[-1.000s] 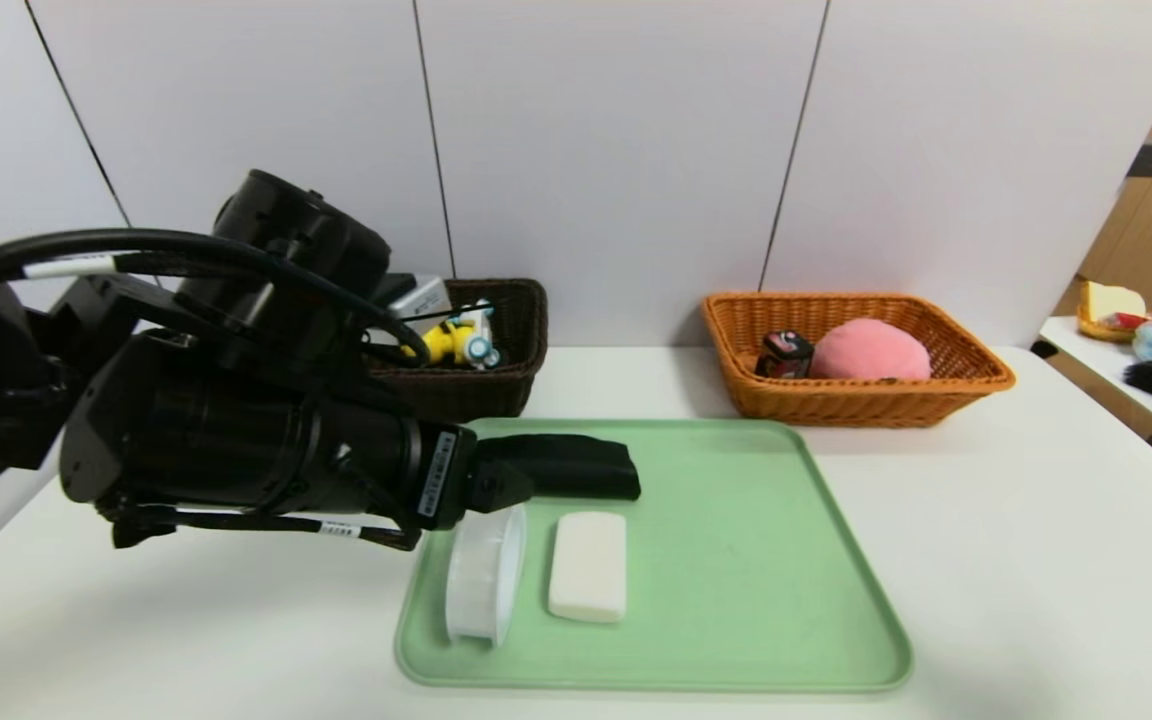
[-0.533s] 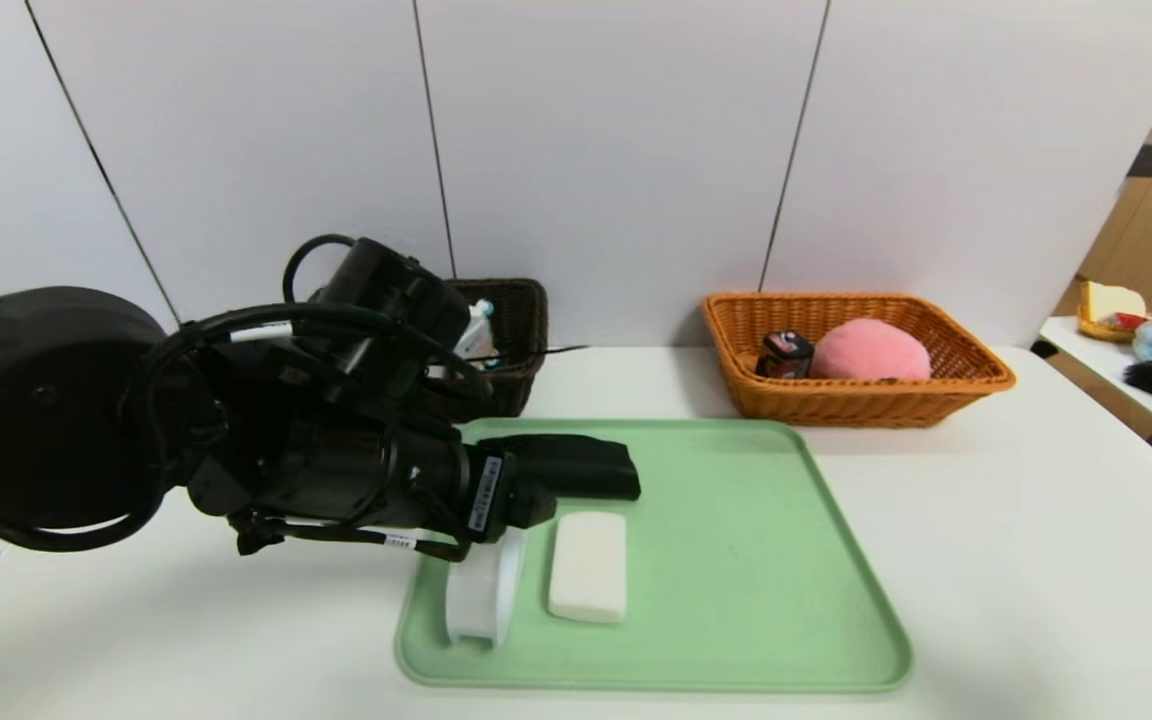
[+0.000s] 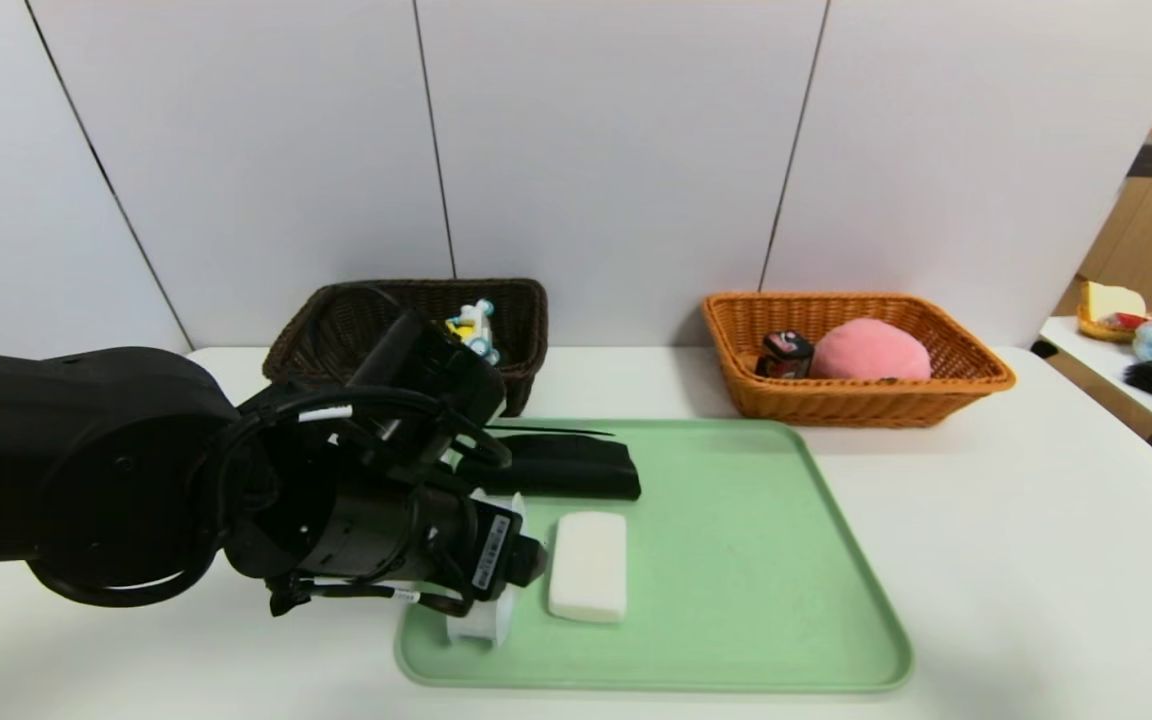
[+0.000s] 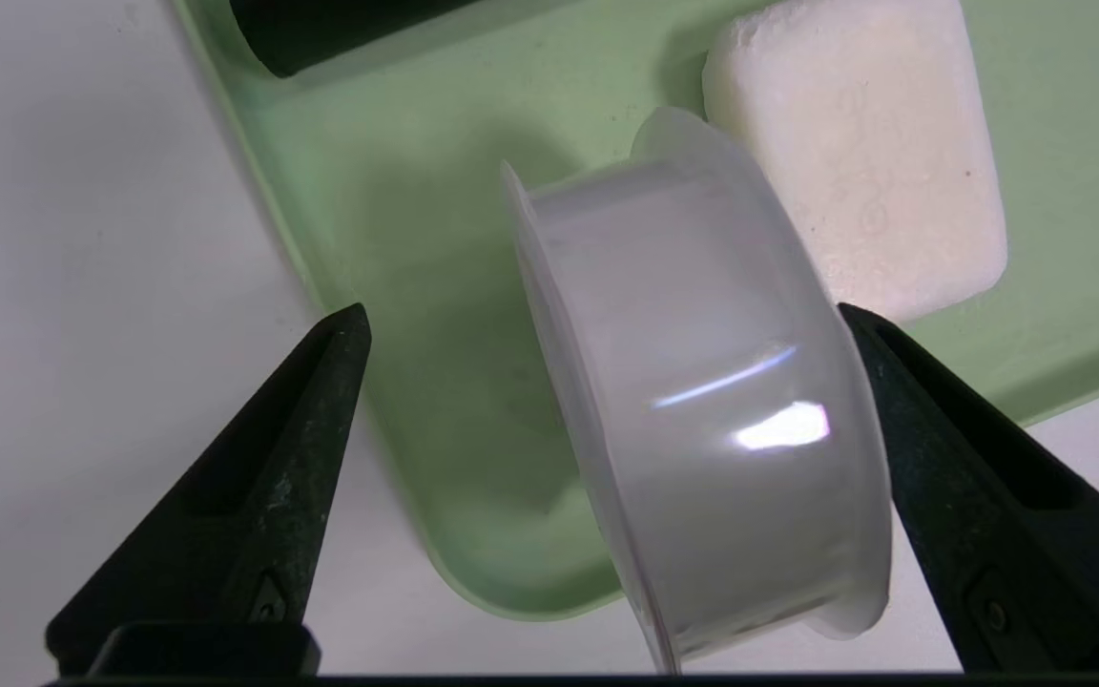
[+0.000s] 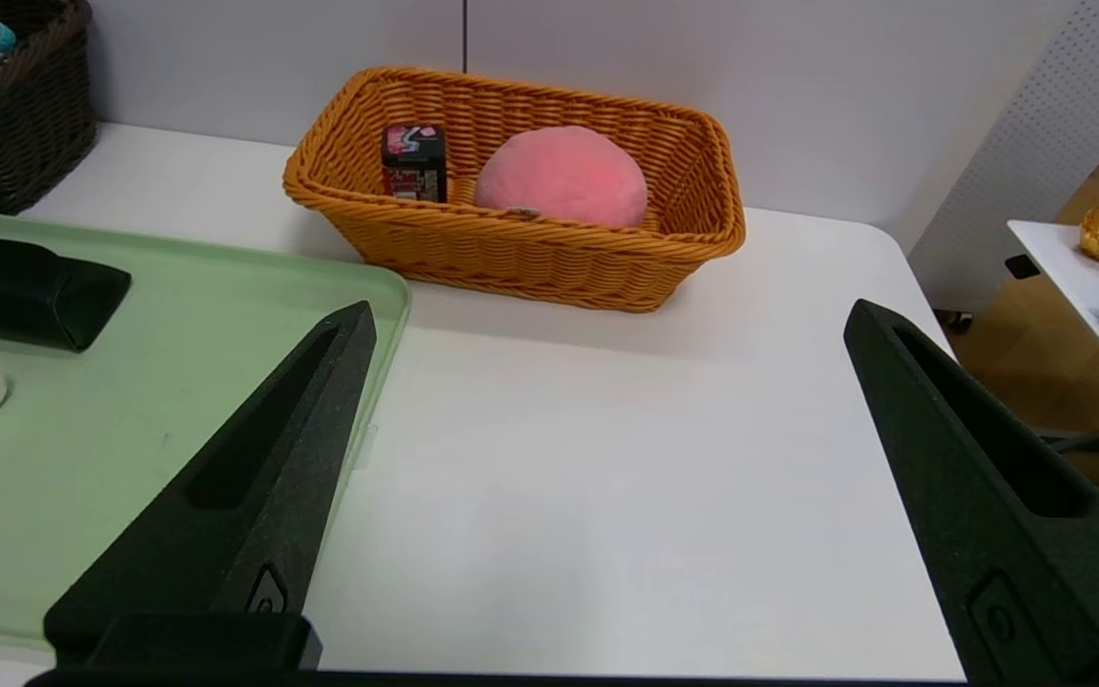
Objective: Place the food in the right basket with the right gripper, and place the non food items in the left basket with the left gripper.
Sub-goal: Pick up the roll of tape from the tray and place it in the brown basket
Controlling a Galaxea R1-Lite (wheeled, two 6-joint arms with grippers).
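Item 1, left gripper [image 4: 602, 482]: black, two pointed fingers, spread wide and holding nothing. Over the last second it has dropped almost straight down in the lower left of the head view, where it now straddles the white round container [image 4: 702, 420]. One finger sits just beside the container's base, the other stands well off over the table; contact cannot be told. Judged meaning: the duck is delivered and the container is the next pick.

Item 2, white round container: translucent plastic, smooth glossy wall, thin flared rim, lying on its side at the left edge of the green tray [image 3: 736, 560]. Likely slippery and apt to roll when squeezed.

Item 3, soap-like bar [image 3: 588, 565]: chalky white, rounded rectangular block, matte, just beside the container.

Item 4, black pouch [image 3: 576, 465]: soft folded fabric, at the tray's upper left.

Item 5, left basket [image 3: 516, 330]: dark brown woven wicker, upper left of centre, holding the yellow duck toy [image 3: 471, 328].

Item 6, right basket [image 3: 856, 395]: orange-tan wicker, flared sides, upper right, holding the pink plush peach [image 3: 871, 350] and the small black canister [image 3: 786, 355]. Food is judged sorted.

Item 7, right gripper [image 5: 607, 496]: parked above the bare table near the tray's right edge, fingers apart, empty.

Three non-food items remain on the tray.
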